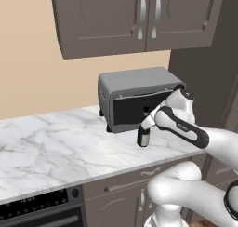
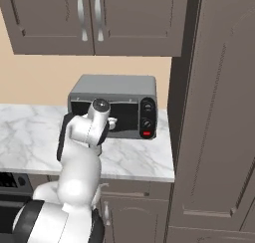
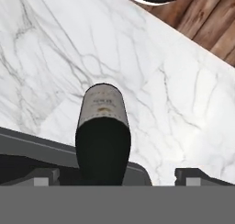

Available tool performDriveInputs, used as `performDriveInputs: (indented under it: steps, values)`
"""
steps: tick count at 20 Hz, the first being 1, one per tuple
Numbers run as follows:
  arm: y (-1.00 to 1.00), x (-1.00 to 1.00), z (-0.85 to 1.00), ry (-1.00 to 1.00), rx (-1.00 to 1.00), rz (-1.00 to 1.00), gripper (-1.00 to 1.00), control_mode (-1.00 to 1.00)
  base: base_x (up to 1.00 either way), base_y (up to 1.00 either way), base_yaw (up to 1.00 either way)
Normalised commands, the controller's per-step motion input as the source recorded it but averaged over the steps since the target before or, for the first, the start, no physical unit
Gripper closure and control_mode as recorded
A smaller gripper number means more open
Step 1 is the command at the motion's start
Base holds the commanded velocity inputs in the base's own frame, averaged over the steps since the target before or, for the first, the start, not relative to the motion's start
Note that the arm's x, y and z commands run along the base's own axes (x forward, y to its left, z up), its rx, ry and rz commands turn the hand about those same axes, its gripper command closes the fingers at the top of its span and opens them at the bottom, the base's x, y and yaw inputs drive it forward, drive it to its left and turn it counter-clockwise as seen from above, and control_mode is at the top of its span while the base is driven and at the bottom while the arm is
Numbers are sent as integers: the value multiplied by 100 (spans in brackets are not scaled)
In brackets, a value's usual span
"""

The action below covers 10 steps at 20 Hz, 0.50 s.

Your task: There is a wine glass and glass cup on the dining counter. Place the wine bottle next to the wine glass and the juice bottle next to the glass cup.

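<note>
Claw [image 3: 117, 175] mine, pointing down, spread fingers not yet gripping dark glass wine bottle [image 3: 103, 136] with pale label, above veined white marble worktop [image 3: 55, 48], beside boxy grey toaster oven [image 1: 137, 98].

The desk [image 1: 51, 142] has a polished white marble top with grey veins, smooth and faintly shiny. The toaster oven [image 1: 135, 98] on it has a matt grey metal-looking shell and a dark glossy glass door. The cupboards [image 1: 107, 16] above look like matt grey-brown painted wood with brushed metal handles. The wine bottle [image 3: 103, 136] is dark glossy glass with a pale, paper-like label. The arm [image 1: 186, 128] is smooth, glossy white plastic with black bands. Brown wood planks make the floor [image 3: 211, 21].
</note>
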Motion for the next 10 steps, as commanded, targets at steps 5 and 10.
performDriveInputs:
  steps: [5, 10]
  values:
    - [0, 19, -10, -1, -19, -12, -100, -100, 0, 0, 0]
    - [0, 6, -22, 0, -11, -13, -100, -100, 0, 0, 0]
